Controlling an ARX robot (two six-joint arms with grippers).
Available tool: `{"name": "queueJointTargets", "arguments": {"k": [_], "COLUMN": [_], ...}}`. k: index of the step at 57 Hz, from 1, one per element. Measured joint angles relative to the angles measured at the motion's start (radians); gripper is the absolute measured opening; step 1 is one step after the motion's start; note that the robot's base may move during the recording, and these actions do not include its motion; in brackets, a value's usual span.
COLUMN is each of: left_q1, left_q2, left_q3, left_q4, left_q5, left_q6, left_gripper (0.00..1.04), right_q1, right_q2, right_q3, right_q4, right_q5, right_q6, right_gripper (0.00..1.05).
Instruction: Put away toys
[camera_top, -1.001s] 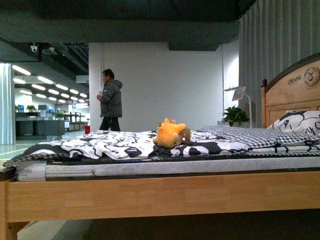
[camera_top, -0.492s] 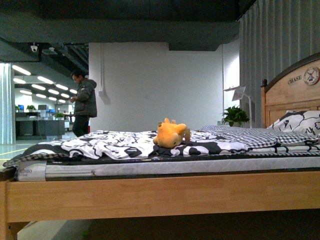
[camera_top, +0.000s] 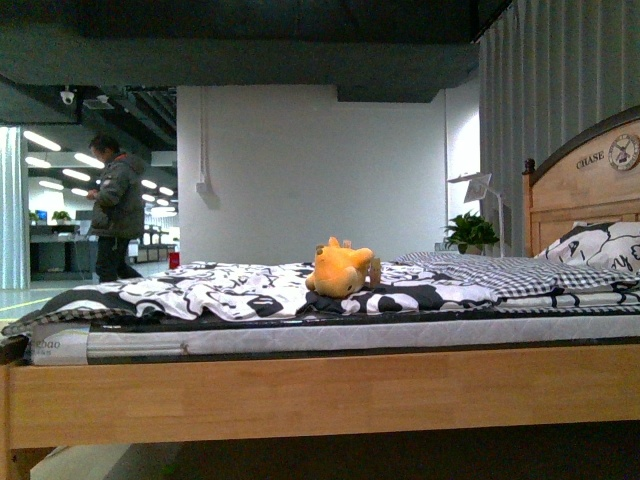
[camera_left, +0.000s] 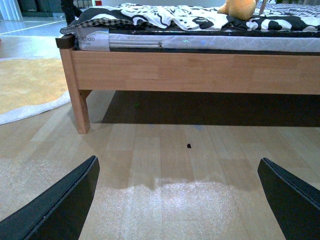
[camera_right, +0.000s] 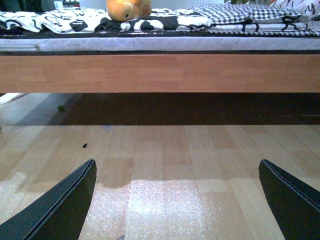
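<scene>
A small orange-yellow plush toy (camera_top: 339, 269) lies on the black-and-white quilt (camera_top: 230, 288) near the middle of the bed. It also shows in the left wrist view (camera_left: 242, 8) and in the right wrist view (camera_right: 128, 9), at the far edge of each. My left gripper (camera_left: 177, 200) is open and empty, well above the wooden floor in front of the bed. My right gripper (camera_right: 177, 200) is open and empty too, also well above the floor. Neither arm shows in the front view.
The wooden bed frame (camera_top: 320, 392) spans the front view, with a headboard (camera_top: 585, 185) and pillow (camera_top: 600, 245) at right. A bed leg (camera_left: 80, 102) stands at the left corner beside a yellow rug (camera_left: 27, 87). A person (camera_top: 115, 220) stands far behind at left.
The person in the background has walked from near the white wall to the far left. The toy and the bed have not moved.
</scene>
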Motion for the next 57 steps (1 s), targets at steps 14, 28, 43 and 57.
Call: {"name": "queueJointTargets", "arguments": {"k": [14,28,43,57], "left_q1": [0.000,0.000,0.000,0.000], "left_q2": [0.000,0.000,0.000,0.000], "left_q3": [0.000,0.000,0.000,0.000], "left_q4": [0.000,0.000,0.000,0.000], "left_q5": [0.000,0.000,0.000,0.000], "left_q6": [0.000,0.000,0.000,0.000], "left_gripper": [0.98,0.98,0.98,0.98], "right_q1": [0.000,0.000,0.000,0.000], "right_q2": [0.000,0.000,0.000,0.000], "right_q3": [0.000,0.000,0.000,0.000], "right_q4": [0.000,0.000,0.000,0.000], "right_q5": [0.000,0.000,0.000,0.000], "right_q6": [0.000,0.000,0.000,0.000], "right_gripper": [0.98,0.98,0.98,0.98]}}
